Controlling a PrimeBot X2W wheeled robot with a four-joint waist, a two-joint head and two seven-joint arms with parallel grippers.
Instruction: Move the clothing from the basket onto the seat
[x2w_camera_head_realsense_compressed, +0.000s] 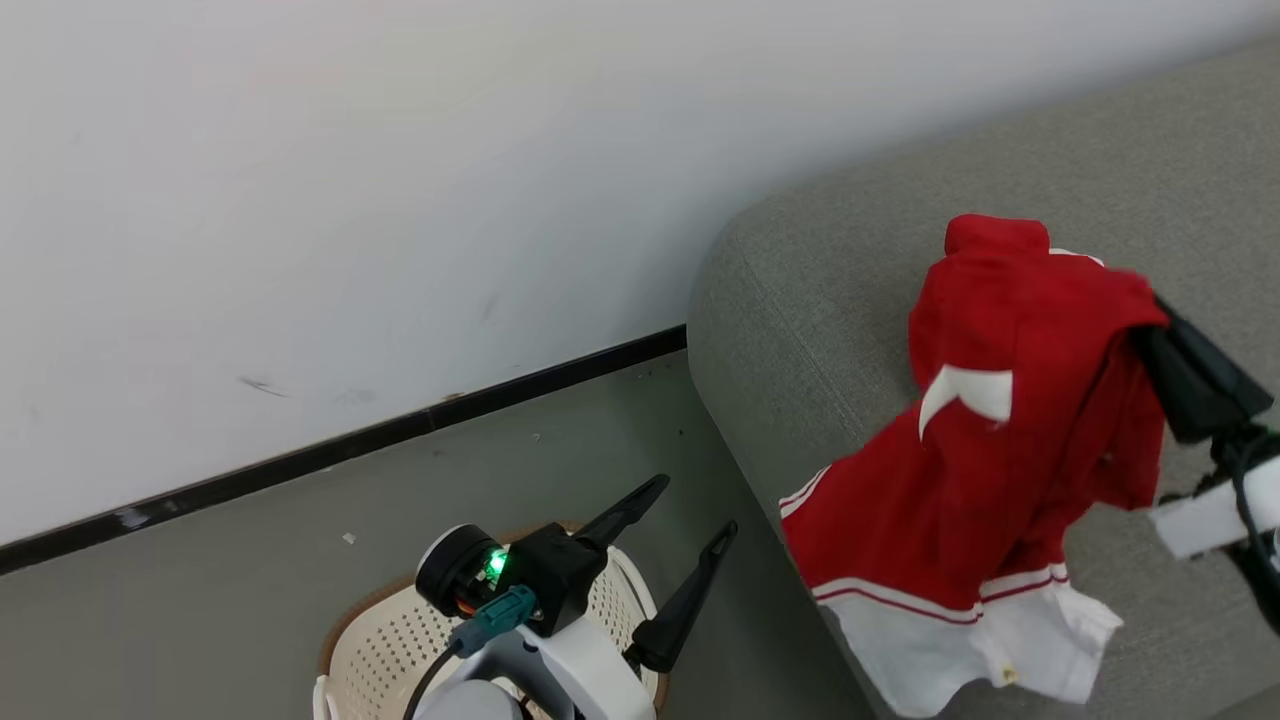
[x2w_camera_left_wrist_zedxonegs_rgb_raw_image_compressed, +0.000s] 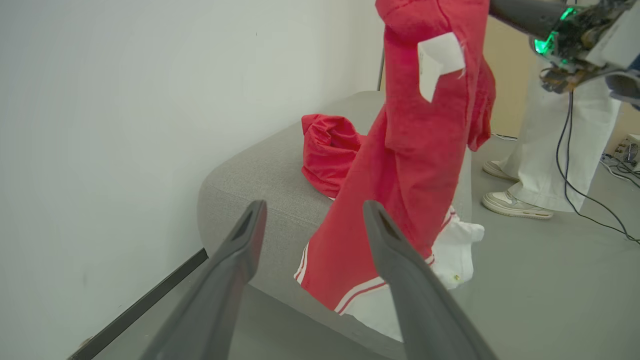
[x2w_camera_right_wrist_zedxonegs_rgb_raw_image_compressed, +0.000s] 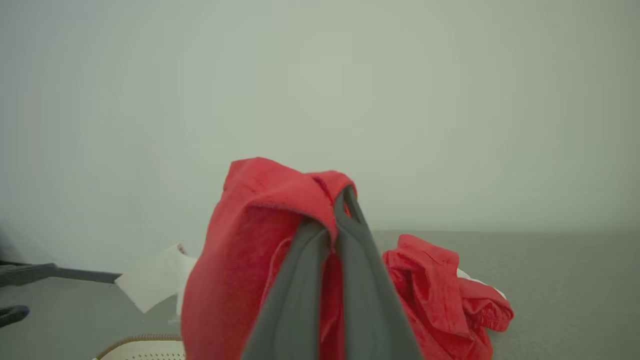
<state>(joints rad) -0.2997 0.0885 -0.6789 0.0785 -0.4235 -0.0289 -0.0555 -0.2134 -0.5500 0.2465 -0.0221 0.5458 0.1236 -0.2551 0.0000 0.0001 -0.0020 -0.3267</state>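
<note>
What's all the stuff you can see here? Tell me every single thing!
hanging shirt: one, red with white trim, hanging over the sofa's edge.
crumpled shirt: one, red, lying on the sofa.
sofa: one, grey, beside the wall.
basket: one, cream with a brown rim, on the floor under the left arm.
wall: one, white, with a black strip along the bottom.
floor: one, grey.
person's legs: two, white trousers and pale shoes, standing past the sofa.
left gripper: one, dark, open, near the basket.
right gripper: one, dark, shut on the hanging shirt.
</note>
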